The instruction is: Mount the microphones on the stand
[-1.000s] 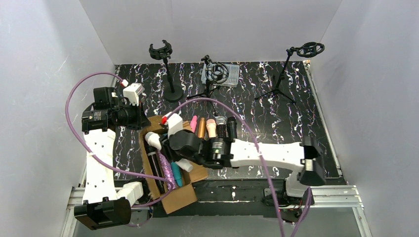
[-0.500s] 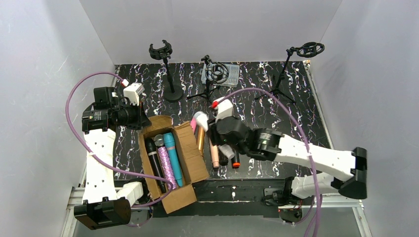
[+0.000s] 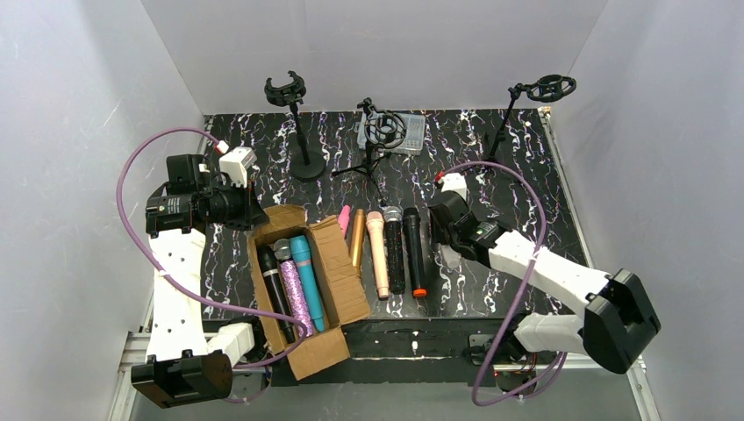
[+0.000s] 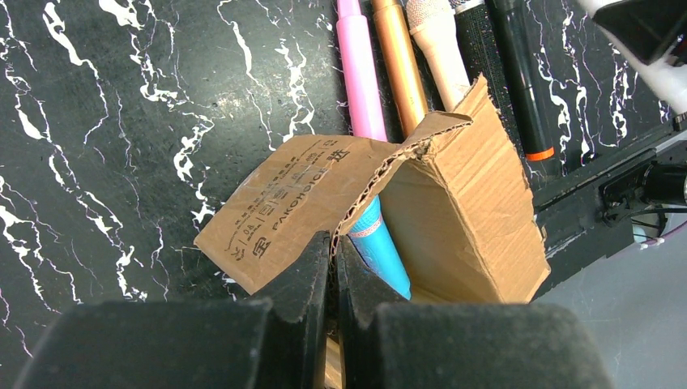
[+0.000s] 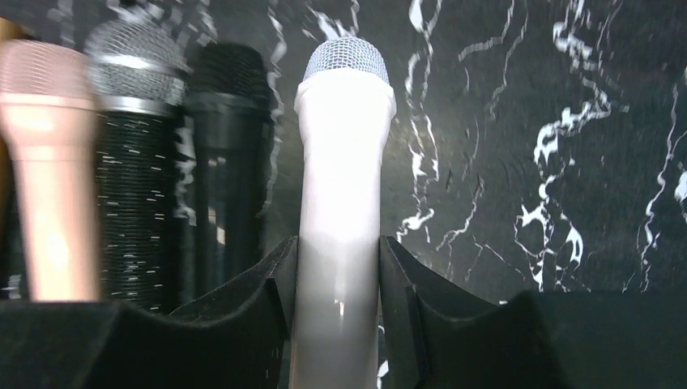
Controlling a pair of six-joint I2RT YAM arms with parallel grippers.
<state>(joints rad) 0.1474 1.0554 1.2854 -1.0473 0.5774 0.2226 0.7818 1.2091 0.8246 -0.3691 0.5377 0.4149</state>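
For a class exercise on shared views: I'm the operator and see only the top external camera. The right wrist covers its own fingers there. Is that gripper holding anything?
Observer: Yes. In the right wrist view the right gripper is shut on the white microphone, whose silver grille points away from the camera.
Operator: And the other arm?
Observer: Its wrist view shows the left gripper shut on the edge of the cardboard box flap, with the teal microphone lying under that flap.

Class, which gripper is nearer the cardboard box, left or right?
Left. The left gripper pinches the cardboard box by a flap; the right gripper, clamping a white microphone, is to the box's right, apart from it.
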